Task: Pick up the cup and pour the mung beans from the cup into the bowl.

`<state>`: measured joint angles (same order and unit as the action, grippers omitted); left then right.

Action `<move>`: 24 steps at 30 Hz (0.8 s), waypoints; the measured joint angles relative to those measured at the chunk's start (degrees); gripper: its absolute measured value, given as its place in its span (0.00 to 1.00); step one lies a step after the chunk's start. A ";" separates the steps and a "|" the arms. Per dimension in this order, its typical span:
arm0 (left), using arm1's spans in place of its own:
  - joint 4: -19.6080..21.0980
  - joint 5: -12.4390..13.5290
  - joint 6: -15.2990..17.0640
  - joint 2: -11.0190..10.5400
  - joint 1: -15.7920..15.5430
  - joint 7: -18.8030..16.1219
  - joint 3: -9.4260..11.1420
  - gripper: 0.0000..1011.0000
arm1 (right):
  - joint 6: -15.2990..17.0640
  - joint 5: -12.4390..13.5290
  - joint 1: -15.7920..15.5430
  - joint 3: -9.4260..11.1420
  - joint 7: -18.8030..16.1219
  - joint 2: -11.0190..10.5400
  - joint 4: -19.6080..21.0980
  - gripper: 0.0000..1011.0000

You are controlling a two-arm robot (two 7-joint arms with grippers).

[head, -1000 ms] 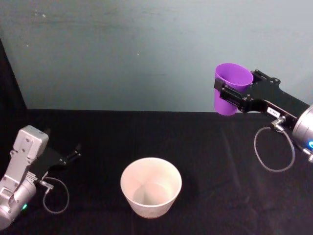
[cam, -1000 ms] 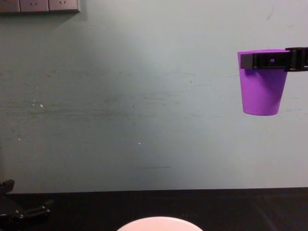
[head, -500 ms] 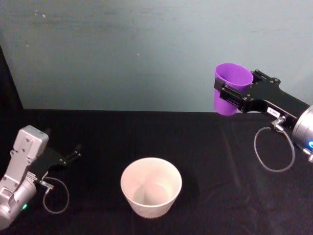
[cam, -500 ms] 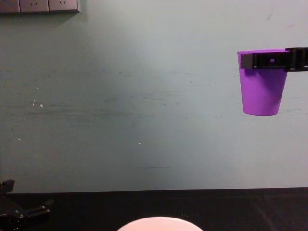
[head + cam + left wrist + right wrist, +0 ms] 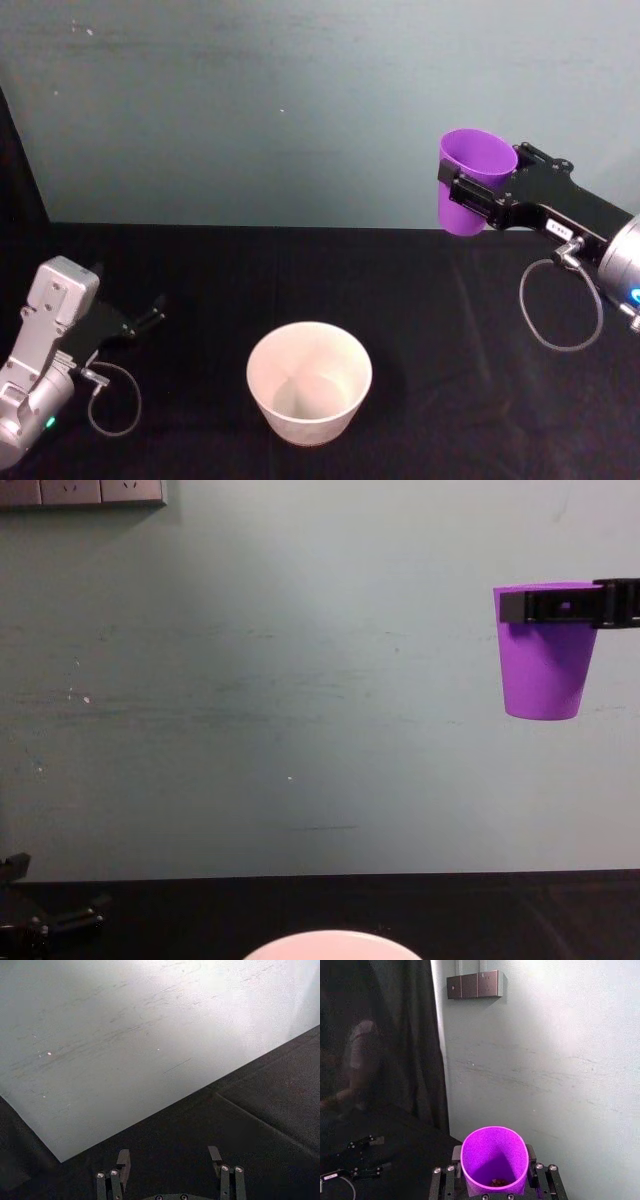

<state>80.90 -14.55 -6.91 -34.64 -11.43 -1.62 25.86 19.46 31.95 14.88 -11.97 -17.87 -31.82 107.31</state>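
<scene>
Holding cup (image 5: 476, 160) upright, right hand (image 5: 463, 190) pinching it below rim, above-right of bowl (image 5: 306, 416), so we spill no mung beans (image 5: 496, 1181); left hand (image 5: 150, 319) spread, idle left of bowl.

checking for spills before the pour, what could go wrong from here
1. The cup sits upright in the right gripper, high up and to the right of the bowl, not over it. Tipping here would likely drop the mung beans onto the black table.
2. Poured from that height, beans may bounce out of the bowl.
The left gripper rests open at the table's left.
</scene>
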 joint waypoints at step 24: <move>0.00 0.00 0.00 0.00 0.00 0.00 0.00 0.99 | 0.00 0.00 0.00 0.00 0.00 0.00 0.00 0.72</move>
<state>80.90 -14.55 -6.91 -34.65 -11.43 -1.62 25.86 19.46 31.95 14.87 -11.97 -17.87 -31.82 107.31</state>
